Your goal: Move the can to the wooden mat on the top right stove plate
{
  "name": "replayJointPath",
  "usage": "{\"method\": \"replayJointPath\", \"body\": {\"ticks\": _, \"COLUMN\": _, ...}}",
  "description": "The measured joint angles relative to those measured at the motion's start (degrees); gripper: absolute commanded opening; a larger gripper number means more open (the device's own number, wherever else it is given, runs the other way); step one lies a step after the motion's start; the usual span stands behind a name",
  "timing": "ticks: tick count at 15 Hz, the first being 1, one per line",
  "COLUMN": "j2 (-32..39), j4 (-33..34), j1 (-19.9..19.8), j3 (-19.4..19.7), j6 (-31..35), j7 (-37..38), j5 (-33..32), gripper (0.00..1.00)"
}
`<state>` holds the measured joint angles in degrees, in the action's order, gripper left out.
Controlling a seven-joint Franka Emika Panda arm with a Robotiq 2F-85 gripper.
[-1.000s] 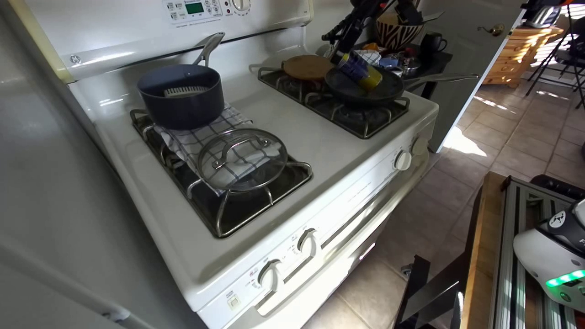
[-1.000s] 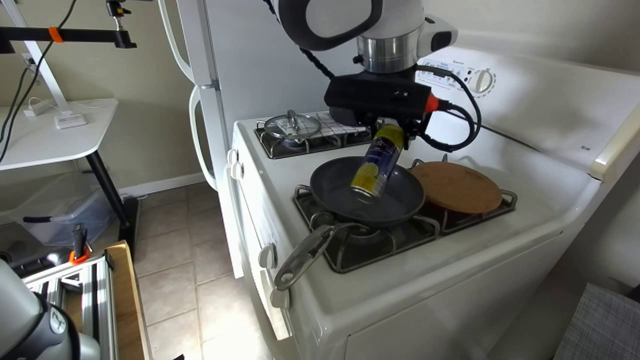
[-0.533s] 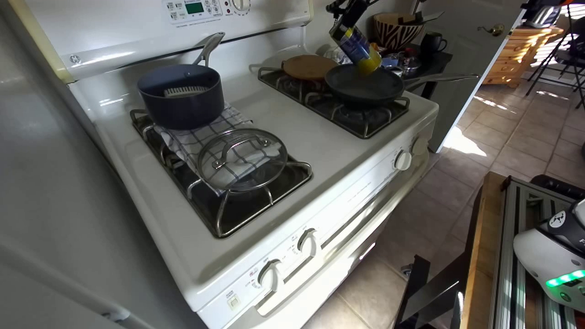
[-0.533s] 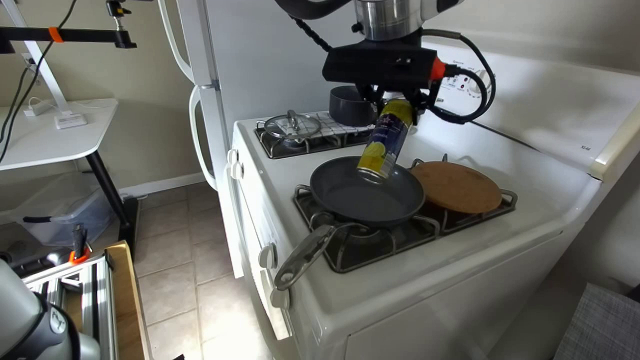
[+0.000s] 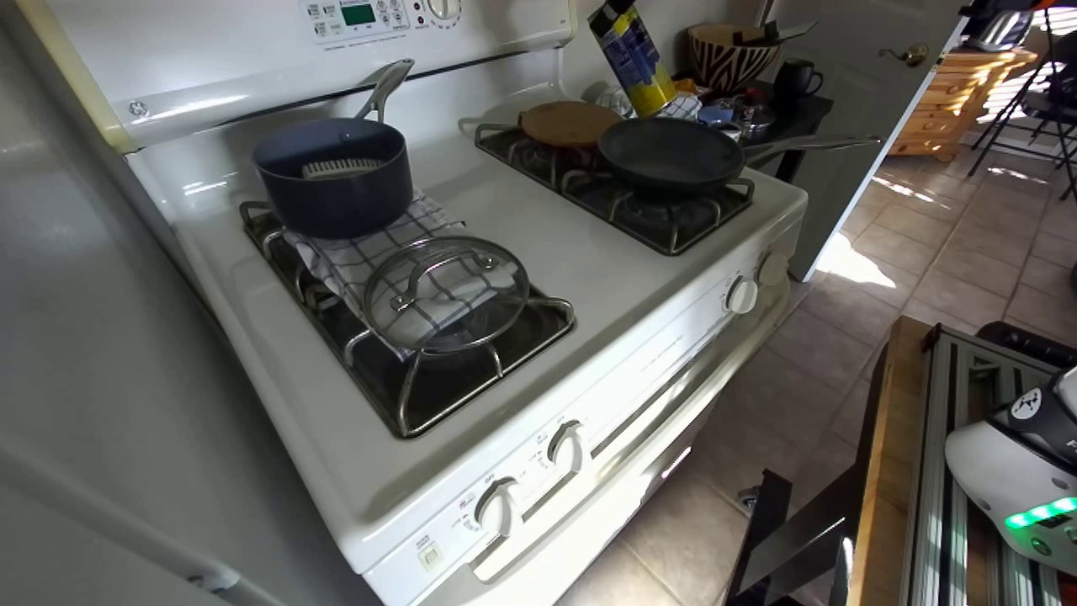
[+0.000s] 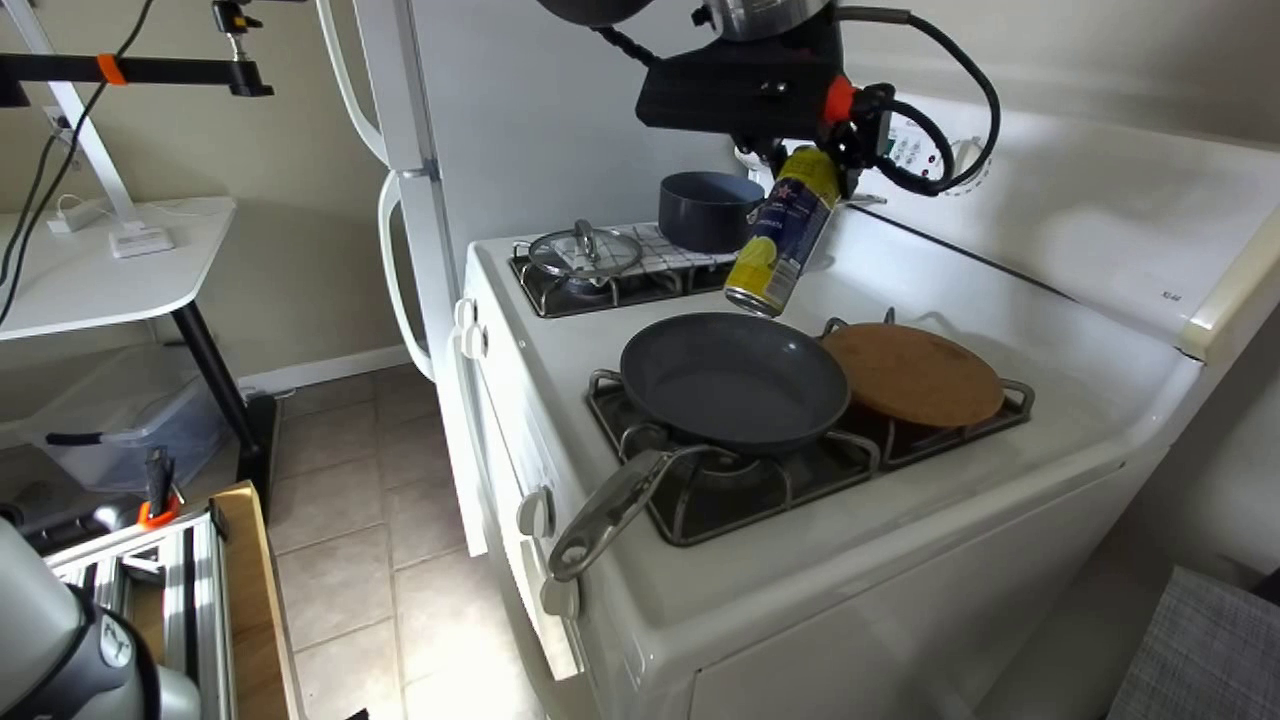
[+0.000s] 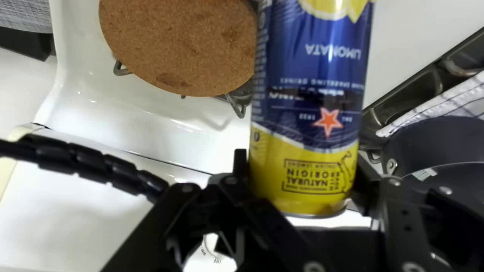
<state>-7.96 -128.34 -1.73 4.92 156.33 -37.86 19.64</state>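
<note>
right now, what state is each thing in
can, held in the air, tilted
hand, shut on the can
mat, on the grate, can not yet on it
skillet, right way up
pot, uncovered
lid, off the pot, right way up
towel, partly under pot and lid
display, green, reading too small
knobs, settings unclear

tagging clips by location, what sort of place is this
Probably a home kitchen: there is a white gas stove, a round dark grey metal-handled skillet on it, and a tall pale two-handled refrigerator next to it.
</note>
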Motion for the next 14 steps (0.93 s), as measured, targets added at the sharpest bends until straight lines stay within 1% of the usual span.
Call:
{"method": "replayJointPath", "body": {"ticks": 4, "j2": 1.9, "j4": 0.3, "j1": 0.3, "j3": -0.7, "j6": 5.5, "j7": 4.3, "j5": -0.4, "gripper": 0.36}}
{"method": "replayJointPath", "body": {"ticks": 7, "j2": 4.1, "j4": 1.0, "j1": 0.3, "j3": -1.7, "j6": 9.6, "j7": 8.9, "j5": -2.6, "gripper": 0.36}}
{"method": "replayJointPath", "body": {"ticks": 10, "j2": 6.2, "j4": 1.8, "j1": 0.3, "j3": -2.9, "j6": 12.5, "j7": 14.9, "j5": -7.0, "gripper": 0.36}}
{"method": "replayJointPath", "body": {"ticks": 14, "j2": 9.5, "j4": 3.8, "j1": -0.1, "j3": -2.5, "j6": 14.4, "j7": 24.2, "j5": -14.6, "gripper": 0.36}}
